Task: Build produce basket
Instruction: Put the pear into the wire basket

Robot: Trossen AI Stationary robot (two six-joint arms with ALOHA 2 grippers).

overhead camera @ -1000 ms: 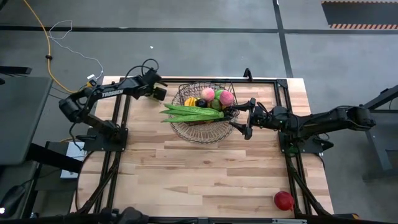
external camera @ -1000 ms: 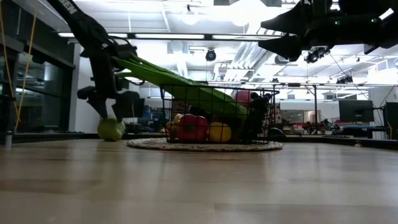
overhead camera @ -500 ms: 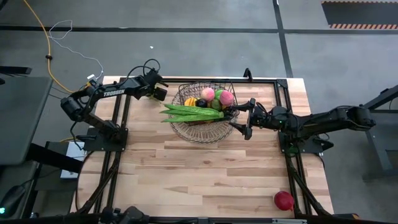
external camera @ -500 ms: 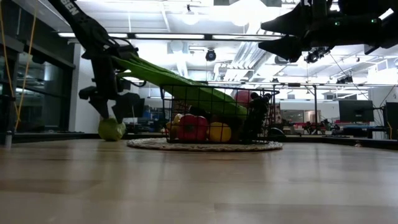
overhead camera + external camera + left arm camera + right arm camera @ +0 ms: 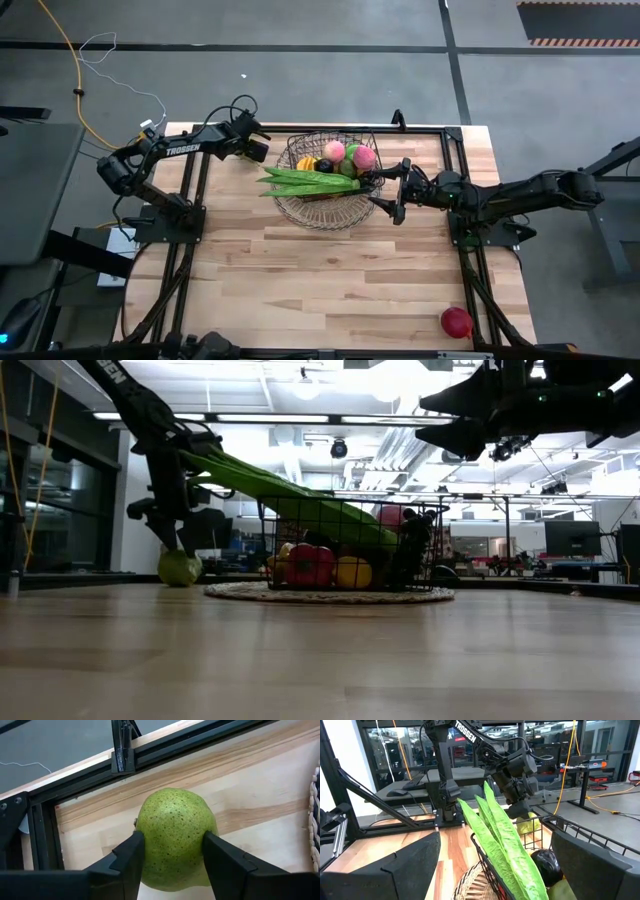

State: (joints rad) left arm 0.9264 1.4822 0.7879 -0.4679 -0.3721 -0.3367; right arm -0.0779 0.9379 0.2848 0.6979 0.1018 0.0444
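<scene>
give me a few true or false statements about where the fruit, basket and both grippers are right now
1. The left gripper has its fingers against a green pear. True.
2. That pear already lies in the basket. False: it sits on the table beside the basket.
3. A red apple lies alone near the table's front right corner. True.
4. The right gripper holds the long green pods. False: it is open and empty beside the basket.

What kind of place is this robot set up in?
Likely a robotics lab or workshop: a wooden table on a grey floor, cables trailing beside it, and monitors with desks in the room behind.
</scene>
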